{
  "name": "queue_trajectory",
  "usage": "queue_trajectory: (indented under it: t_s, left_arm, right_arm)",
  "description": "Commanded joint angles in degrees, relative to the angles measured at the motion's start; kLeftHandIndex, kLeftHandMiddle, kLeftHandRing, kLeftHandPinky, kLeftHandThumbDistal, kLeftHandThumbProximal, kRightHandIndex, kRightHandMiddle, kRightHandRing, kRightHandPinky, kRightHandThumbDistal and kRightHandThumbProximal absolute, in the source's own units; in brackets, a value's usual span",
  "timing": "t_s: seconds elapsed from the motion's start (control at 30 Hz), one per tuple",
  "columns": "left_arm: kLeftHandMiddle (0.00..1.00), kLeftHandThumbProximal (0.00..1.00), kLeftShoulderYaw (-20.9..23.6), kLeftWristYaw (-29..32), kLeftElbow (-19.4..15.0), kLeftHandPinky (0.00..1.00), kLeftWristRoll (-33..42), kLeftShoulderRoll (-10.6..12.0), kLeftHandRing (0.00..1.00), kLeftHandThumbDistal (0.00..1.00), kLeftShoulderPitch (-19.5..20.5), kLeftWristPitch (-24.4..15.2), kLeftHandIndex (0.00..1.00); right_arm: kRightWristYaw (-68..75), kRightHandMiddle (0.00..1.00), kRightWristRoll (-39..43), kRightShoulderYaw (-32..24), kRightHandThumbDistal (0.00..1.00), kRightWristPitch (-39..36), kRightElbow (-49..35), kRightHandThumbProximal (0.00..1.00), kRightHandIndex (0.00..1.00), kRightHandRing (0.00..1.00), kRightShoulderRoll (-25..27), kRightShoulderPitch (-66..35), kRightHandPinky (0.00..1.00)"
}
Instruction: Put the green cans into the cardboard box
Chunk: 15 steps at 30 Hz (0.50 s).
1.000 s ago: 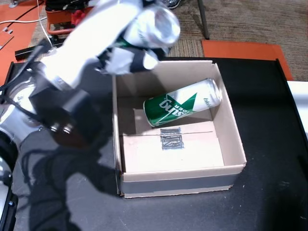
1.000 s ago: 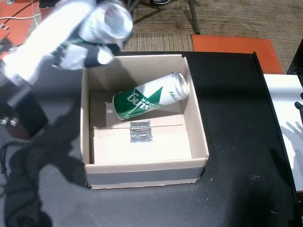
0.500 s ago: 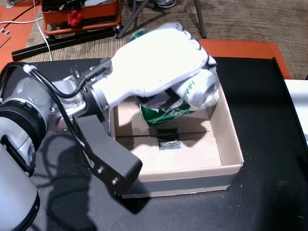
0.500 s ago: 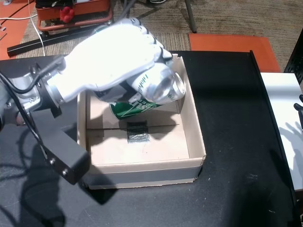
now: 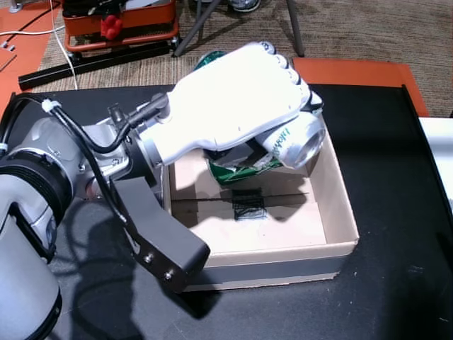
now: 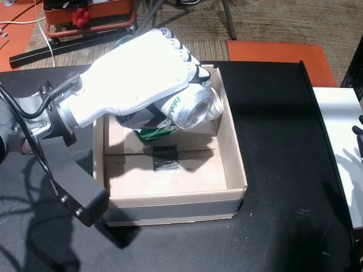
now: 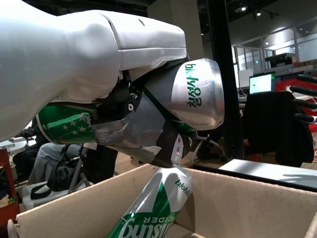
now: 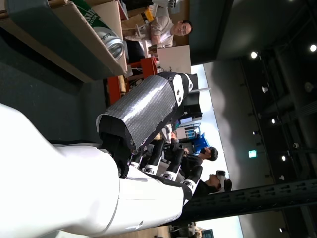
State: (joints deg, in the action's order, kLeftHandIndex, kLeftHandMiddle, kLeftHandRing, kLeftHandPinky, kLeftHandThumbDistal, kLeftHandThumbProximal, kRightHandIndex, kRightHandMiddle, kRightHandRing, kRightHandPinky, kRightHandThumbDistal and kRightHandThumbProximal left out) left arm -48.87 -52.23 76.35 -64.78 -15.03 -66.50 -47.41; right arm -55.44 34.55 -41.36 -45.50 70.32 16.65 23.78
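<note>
The left hand (image 5: 237, 99) grips a green can (image 5: 287, 140) above the far part of the cardboard box (image 5: 340, 212). A second green can (image 7: 156, 210) lies inside the box, directly under the held one. The right hand (image 8: 148, 148) hangs apart from the box, fingers loosely curled, holding nothing.

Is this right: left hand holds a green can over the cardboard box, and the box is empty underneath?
Not empty. The left hand does hold a green can over the cardboard box, but a second green can already lies inside, seen in the left wrist view.

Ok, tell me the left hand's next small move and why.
Probably lower it a little, then open the fingers. The left hand holds a green can above the cardboard box, right over the can already lying inside.
</note>
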Motion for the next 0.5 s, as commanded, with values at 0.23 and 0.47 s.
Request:
queue_trajectory:
  t_s: [0.23, 0.47]
  left_arm:
    - [0.11, 0.00, -1.3, 1.1, 0.9, 0.04, 0.2, 0.0, 0.30, 0.35, 1.1, -0.4, 0.25]
    - [0.09, 0.00, -1.3, 2.8, 1.2, 0.00, 1.0, -0.2, 0.31, 0.26, 1.5, -1.6, 0.23]
  right_arm:
    - [0.5, 0.68, 0.1, -0.1, 1.00, -1.0, -0.4, 0.58, 0.65, 0.79, -0.2, -1.1, 0.88]
    - [0.5, 0.68, 0.1, -0.1, 1.00, -1.3, -0.3, 0.59, 0.66, 0.79, -0.3, -1.2, 0.88]
